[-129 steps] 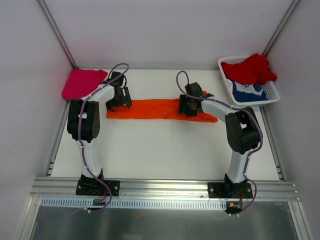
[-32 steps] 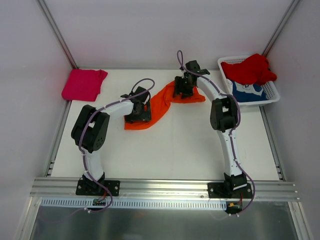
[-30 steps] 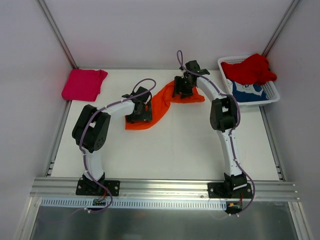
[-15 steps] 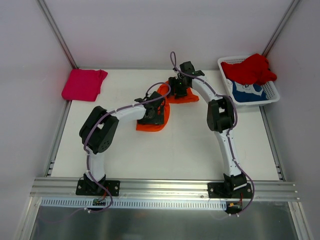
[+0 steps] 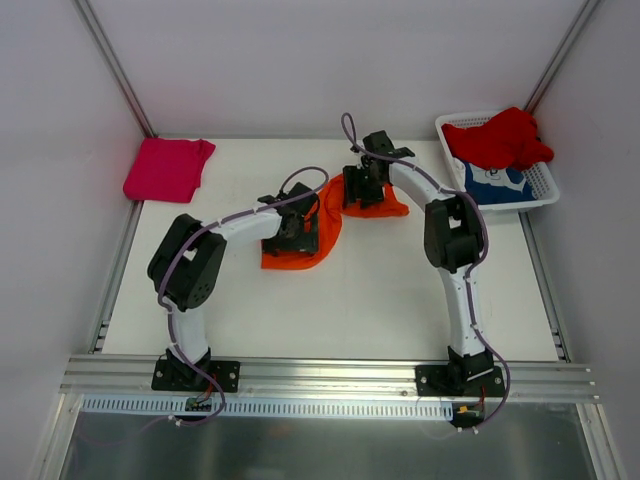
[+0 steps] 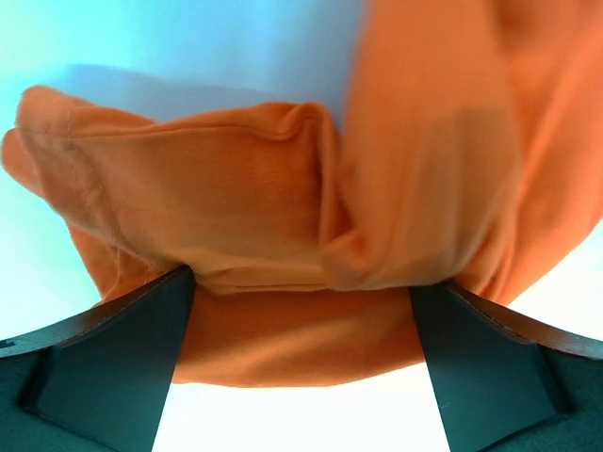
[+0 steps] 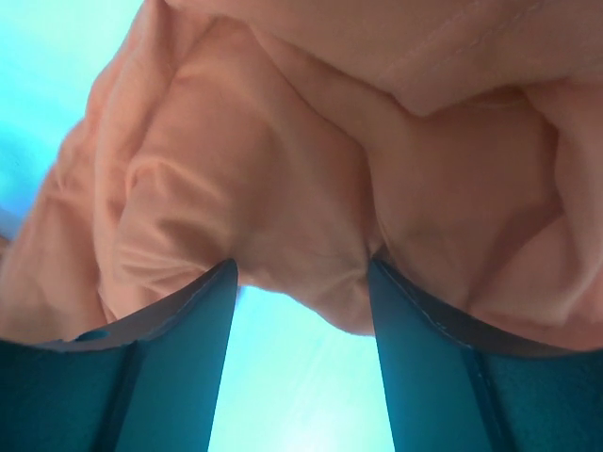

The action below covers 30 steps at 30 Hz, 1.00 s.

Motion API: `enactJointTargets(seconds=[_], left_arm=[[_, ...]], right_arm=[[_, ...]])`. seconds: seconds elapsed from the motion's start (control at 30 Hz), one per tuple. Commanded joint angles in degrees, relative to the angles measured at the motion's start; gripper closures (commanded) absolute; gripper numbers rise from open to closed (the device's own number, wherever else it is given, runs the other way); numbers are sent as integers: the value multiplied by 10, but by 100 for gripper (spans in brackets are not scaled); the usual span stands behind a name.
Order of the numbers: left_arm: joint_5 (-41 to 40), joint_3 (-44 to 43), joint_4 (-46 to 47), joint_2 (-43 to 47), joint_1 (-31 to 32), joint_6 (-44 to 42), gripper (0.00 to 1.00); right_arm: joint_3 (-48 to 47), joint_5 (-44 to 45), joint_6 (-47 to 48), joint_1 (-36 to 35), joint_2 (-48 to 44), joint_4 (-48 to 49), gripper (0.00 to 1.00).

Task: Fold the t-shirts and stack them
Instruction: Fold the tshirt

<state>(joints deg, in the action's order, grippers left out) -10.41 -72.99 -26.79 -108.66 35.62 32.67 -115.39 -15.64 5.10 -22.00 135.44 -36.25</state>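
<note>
The bright orange t-shirt [image 5: 325, 222] lies bunched in a short heap at the table's middle back. My left gripper [image 5: 297, 232] sits on its left part. In the left wrist view the fingers [image 6: 113, 363] stand wide apart with smooth orange cloth [image 6: 283, 330] lying between them. My right gripper [image 5: 360, 190] is at the shirt's far right end. Its fingers [image 7: 424, 339] are closer together, with a puckered bunch of orange cloth [image 7: 301, 235] between the tips. The magenta-pink t-shirt [image 5: 165, 168] lies folded at the back left. The red t-shirt [image 5: 500, 138] and the blue t-shirt [image 5: 490, 183] lie in the basket.
The white lattice basket [image 5: 545, 185] stands at the back right corner. Grey walls and metal rails close the table's left, right and back. An aluminium rail with the arm bases [image 5: 330, 375] runs along the near edge.
The long orange strip has been gathered into a heap: my left gripper carried its left end rightward, then drew back slightly left. My right gripper moved its end back and left.
</note>
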Motion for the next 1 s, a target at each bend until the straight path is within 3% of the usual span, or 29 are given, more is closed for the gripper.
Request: enactJointTargets(seconds=[0.0, 0.23, 0.37, 0.63, 0.97], left_arm=[[-9, 2, -61, 47, -25, -7, 1], [-50, -52, -70, 92, -40, -45, 1], [-18, -62, -59, 115, -58, -38, 1], [67, 36, 46, 187, -124, 4, 1], [49, 88, 48, 192, -165, 6, 1]], right_arm=[[21, 27, 16, -2, -69, -16, 38], [54, 27, 22, -2, -105, 7, 38], [59, -12, 22, -2, -111, 14, 38], [95, -38, 36, -21, -177, 43, 39], [100, -22, 28, -160, -194, 1, 38]])
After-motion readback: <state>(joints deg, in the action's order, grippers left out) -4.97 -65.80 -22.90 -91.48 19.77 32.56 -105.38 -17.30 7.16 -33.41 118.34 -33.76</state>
